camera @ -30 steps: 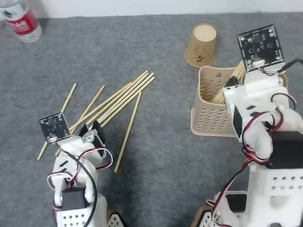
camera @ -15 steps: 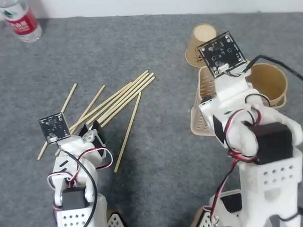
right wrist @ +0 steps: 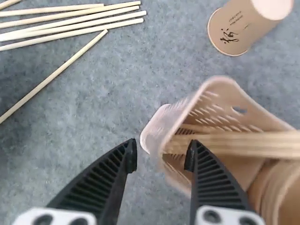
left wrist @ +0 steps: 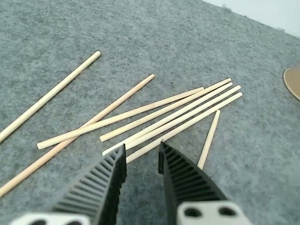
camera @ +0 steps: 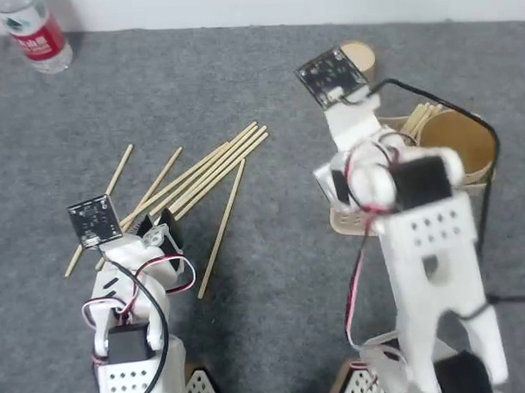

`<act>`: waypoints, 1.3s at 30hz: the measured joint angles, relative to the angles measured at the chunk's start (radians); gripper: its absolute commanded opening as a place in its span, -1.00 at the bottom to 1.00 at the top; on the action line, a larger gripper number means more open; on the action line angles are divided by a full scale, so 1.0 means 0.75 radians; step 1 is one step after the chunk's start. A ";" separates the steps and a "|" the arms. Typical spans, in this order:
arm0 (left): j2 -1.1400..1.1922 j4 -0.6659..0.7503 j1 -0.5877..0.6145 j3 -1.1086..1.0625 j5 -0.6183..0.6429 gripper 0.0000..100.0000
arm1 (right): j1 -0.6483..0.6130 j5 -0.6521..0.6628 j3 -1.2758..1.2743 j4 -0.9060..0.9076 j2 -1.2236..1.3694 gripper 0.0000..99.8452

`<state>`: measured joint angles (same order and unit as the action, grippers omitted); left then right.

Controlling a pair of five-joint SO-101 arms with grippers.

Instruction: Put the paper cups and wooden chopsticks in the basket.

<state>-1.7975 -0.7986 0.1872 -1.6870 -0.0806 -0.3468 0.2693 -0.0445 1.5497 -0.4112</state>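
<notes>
Several wooden chopsticks (camera: pixel 201 177) lie fanned out on the grey carpet, and my left gripper (left wrist: pixel 140 152) hangs open just short of their near ends (left wrist: pixel 173 117). In the high view the left gripper (camera: pixel 160 224) sits at the lower left. The beige basket (right wrist: pixel 206 112) holds a bundle of chopsticks (right wrist: pixel 234 140) and one paper cup (camera: pixel 455 142). My right gripper (right wrist: pixel 161 152) is open and empty, over the basket's corner that faces the loose chopsticks. A second paper cup (right wrist: pixel 243 23) stands upside down on the carpet beyond the basket.
A plastic water bottle (camera: pixel 32 32) stands at the far left corner. The right arm's camera board (camera: pixel 332 76) covers part of the upside-down cup (camera: pixel 361 51) and the basket (camera: pixel 341 215). Bare carpet lies between the chopsticks and the basket.
The right arm has swung left, from over the basket's right side to its left corner, uncovering the cup in the basket. The left arm has not moved.
</notes>
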 measured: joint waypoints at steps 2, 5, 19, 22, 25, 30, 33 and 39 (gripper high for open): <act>0.000 0.000 0.000 0.000 0.000 -0.77 | 0.002 0.000 0.000 -0.049 0.086 -0.71; 0.000 0.000 0.000 0.000 0.000 -0.77 | 0.033 0.000 0.000 -0.108 0.219 -0.93; 0.000 0.000 0.000 0.000 0.000 -0.77 | -0.104 0.162 0.000 -0.241 0.403 -0.98; 0.000 0.000 0.000 0.000 0.000 -0.77 | -0.250 0.190 0.000 -0.241 0.399 -0.98; 0.000 0.000 0.000 0.000 0.000 -0.77 | -0.358 0.200 0.000 -0.241 0.389 -0.98; 0.000 0.000 0.000 0.000 0.000 -0.77 | -0.411 0.200 -0.002 -0.239 0.350 -0.98; 0.000 0.000 0.000 0.000 0.000 -0.77 | -0.421 0.200 -0.002 -0.229 0.325 -0.98; 0.000 0.000 0.000 0.000 0.000 -0.77 | -0.552 0.274 -0.002 -0.121 0.264 -0.98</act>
<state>-1.7975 -0.7986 0.1872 -1.6870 -0.0806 -0.7610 0.4749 -0.0460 1.4592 -0.2133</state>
